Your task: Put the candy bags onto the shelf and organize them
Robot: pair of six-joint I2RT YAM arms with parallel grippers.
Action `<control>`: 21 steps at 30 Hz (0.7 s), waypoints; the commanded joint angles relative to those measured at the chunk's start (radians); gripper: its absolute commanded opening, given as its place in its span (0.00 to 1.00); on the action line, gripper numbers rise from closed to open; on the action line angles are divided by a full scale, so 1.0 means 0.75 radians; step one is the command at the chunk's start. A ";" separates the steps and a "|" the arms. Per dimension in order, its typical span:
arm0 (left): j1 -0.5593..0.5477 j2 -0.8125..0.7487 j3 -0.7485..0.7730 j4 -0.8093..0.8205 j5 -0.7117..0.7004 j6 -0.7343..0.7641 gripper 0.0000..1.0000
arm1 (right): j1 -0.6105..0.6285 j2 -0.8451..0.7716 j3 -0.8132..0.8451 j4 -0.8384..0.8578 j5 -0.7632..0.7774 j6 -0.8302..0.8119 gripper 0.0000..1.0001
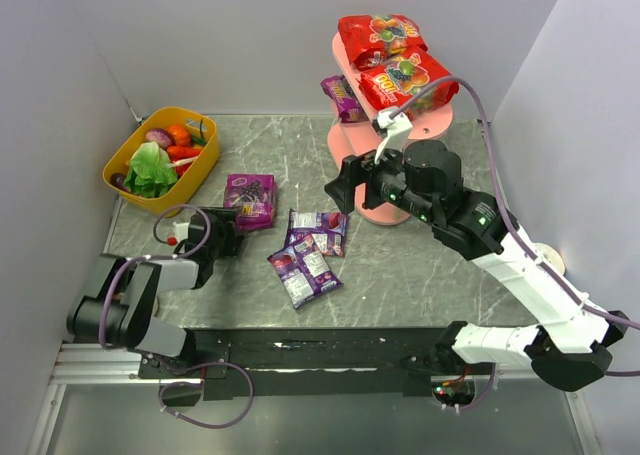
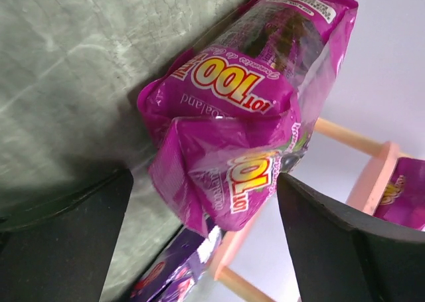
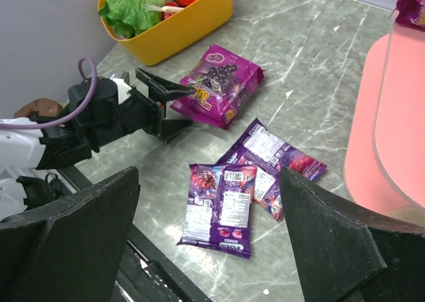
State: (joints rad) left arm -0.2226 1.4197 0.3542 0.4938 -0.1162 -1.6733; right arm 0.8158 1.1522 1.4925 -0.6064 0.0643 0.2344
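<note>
A magenta candy bag (image 1: 250, 200) lies flat on the table, and my left gripper (image 1: 236, 232) stands open at its near edge. In the left wrist view the bag (image 2: 246, 109) reaches in between the wide-apart fingers (image 2: 73, 242) without being pinched. Two purple candy bags (image 1: 318, 230) (image 1: 303, 271) lie mid-table. My right gripper (image 1: 343, 182) hovers open above them, and its wrist view looks down on them (image 3: 222, 206) (image 3: 275, 159). The pink shelf (image 1: 440, 125) holds two red bags (image 1: 380, 37) (image 1: 405, 78) on top and a purple one (image 1: 340, 97) on a lower board.
A yellow basket (image 1: 128, 155) of toy vegetables stands at the back left near the wall. Grey walls close in the left, back and right sides. The shelf's pink base (image 3: 365, 149) sits just right of the loose bags.
</note>
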 commanded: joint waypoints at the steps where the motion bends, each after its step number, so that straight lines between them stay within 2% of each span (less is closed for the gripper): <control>1: -0.018 0.103 0.010 0.127 -0.048 -0.121 0.97 | 0.009 -0.064 0.039 -0.003 0.049 -0.006 0.92; 5: -0.024 0.195 0.051 0.172 -0.031 -0.101 0.95 | 0.009 -0.076 0.041 -0.016 0.070 -0.010 0.92; 8: -0.037 0.248 0.070 0.186 -0.029 -0.094 0.85 | 0.009 -0.082 0.047 -0.018 0.078 -0.014 0.92; 9: -0.041 0.261 0.070 0.192 -0.031 -0.094 0.76 | 0.009 -0.084 0.047 -0.018 0.080 -0.016 0.92; 11: -0.043 0.267 0.070 0.194 -0.035 -0.088 0.68 | 0.009 -0.092 0.051 -0.018 0.086 -0.020 0.92; 12: -0.043 0.263 0.070 0.184 -0.039 -0.084 0.57 | 0.009 -0.092 0.051 -0.018 0.090 -0.020 0.92; 14: -0.043 0.253 0.078 0.162 -0.052 -0.064 0.47 | 0.009 -0.098 0.051 -0.010 0.094 -0.026 0.92; 15: -0.043 0.238 0.082 0.148 -0.056 -0.052 0.36 | 0.009 -0.101 0.049 -0.010 0.098 -0.028 0.92; 18: -0.041 0.206 0.123 0.058 -0.064 0.006 0.18 | 0.009 -0.105 0.055 -0.001 0.100 -0.034 0.92; 21: -0.035 0.171 0.176 -0.032 -0.050 0.081 0.06 | 0.005 -0.099 0.070 0.003 0.107 -0.045 0.92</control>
State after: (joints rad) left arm -0.2531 1.5669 0.4549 0.6395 -0.1223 -1.6981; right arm 0.8158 1.0981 1.4925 -0.6254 0.1181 0.2218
